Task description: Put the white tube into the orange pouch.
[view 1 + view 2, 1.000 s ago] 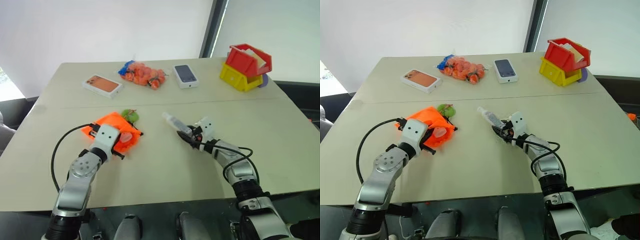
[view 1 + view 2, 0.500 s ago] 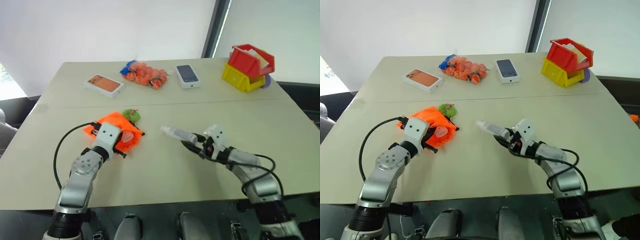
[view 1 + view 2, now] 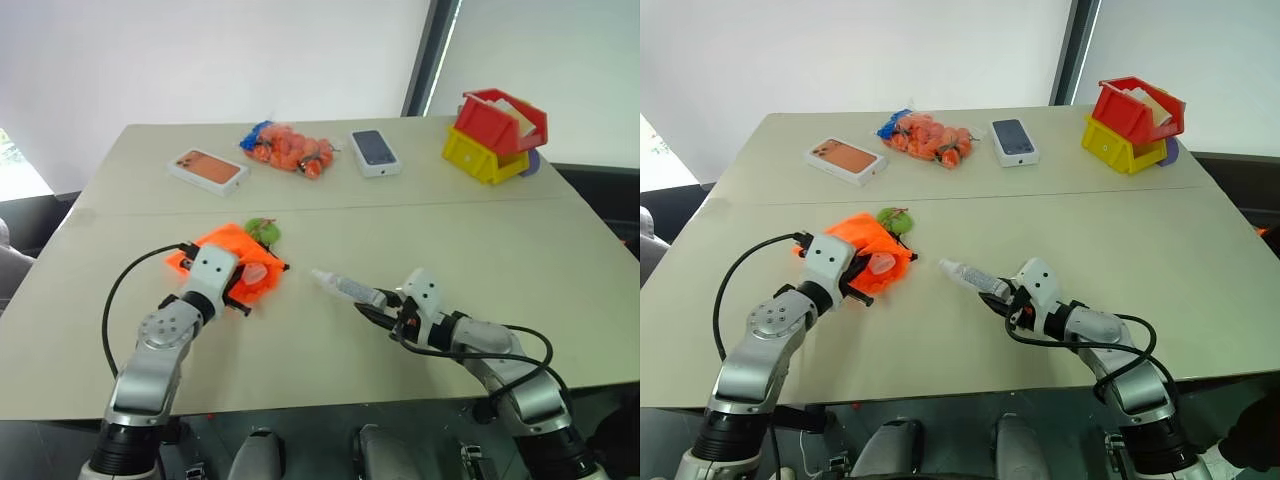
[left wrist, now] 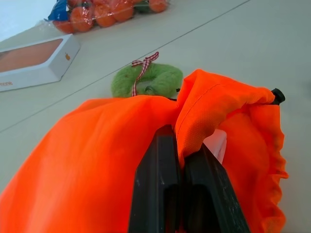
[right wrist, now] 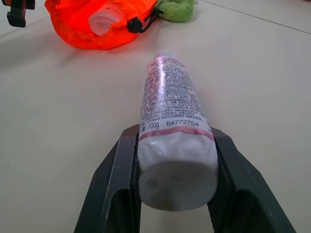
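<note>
While the left gripper point(image 3: 243, 285) pinched the orange pouch point(image 3: 232, 247), the right gripper point(image 3: 381, 305) gripped the white tube point(image 3: 342, 287), its long axis aimed at the pouch's mouth.

The pouch point(image 3: 232, 262) lies left of the tube point(image 3: 345, 289), apparently clear of the table point(image 3: 560, 260).
</note>
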`<state>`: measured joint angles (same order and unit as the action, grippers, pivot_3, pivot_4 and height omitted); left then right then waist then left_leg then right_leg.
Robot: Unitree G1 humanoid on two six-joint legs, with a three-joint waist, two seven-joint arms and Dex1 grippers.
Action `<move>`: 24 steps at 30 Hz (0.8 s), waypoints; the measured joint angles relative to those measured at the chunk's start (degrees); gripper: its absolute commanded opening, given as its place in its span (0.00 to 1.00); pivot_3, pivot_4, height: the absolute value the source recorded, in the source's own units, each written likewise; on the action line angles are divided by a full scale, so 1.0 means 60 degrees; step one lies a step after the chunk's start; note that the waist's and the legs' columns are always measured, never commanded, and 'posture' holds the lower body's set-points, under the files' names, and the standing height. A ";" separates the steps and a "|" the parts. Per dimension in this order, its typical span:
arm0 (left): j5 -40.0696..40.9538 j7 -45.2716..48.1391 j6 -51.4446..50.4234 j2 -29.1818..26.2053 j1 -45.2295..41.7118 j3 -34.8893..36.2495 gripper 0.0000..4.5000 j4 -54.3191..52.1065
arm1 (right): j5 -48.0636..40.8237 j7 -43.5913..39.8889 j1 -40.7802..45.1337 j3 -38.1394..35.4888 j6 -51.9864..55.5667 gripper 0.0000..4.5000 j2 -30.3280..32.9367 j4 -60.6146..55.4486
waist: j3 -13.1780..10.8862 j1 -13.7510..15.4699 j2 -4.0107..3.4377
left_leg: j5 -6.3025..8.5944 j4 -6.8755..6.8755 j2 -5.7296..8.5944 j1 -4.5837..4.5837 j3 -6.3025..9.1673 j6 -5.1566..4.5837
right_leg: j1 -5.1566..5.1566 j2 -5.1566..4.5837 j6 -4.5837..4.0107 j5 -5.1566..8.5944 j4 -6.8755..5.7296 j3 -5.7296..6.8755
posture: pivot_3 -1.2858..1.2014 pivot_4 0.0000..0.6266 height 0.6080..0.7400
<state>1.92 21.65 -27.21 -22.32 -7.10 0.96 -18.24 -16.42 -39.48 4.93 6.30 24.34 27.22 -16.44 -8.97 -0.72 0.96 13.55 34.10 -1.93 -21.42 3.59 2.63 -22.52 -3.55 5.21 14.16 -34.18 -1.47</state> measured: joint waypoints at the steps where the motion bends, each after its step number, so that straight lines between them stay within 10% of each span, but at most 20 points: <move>1: 0.0004 0.0001 0.0000 -0.0017 0.0000 0.0003 0.00 0.0001 | -0.0028 -0.0006 -0.0012 -0.0015 0.0005 0.25 0.0002 -0.0001 | 0.0000 0.0001 0.0000 | 0.0000 0.0000 0.0000 0.0000 0.0000 0.0000 | 0.0000 0.0000 0.0001 0.0000 -0.0001 0.0000 | 0.52 0.24 1.00; 24: 0.0520 0.0097 -0.0396 -0.0046 -0.0175 0.0089 0.00 -0.0314 | -0.1425 0.0538 0.0440 0.0994 0.1515 0.25 -0.1468 -0.1003 | 0.0000 -0.0017 0.0002 | 0.0000 0.0000 -0.0002 0.0000 0.0003 0.0000 | -0.0006 0.0001 0.0005 0.0003 -0.0002 0.0001 | 0.52 0.24 1.00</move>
<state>5.04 22.24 -29.59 -22.60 -8.14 1.49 -20.12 -24.97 -36.26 7.58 12.27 33.43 18.42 -22.46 -8.97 -0.83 0.97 13.55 34.10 -1.94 -21.42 3.61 2.63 -22.56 -3.54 5.24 14.18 -34.19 -1.47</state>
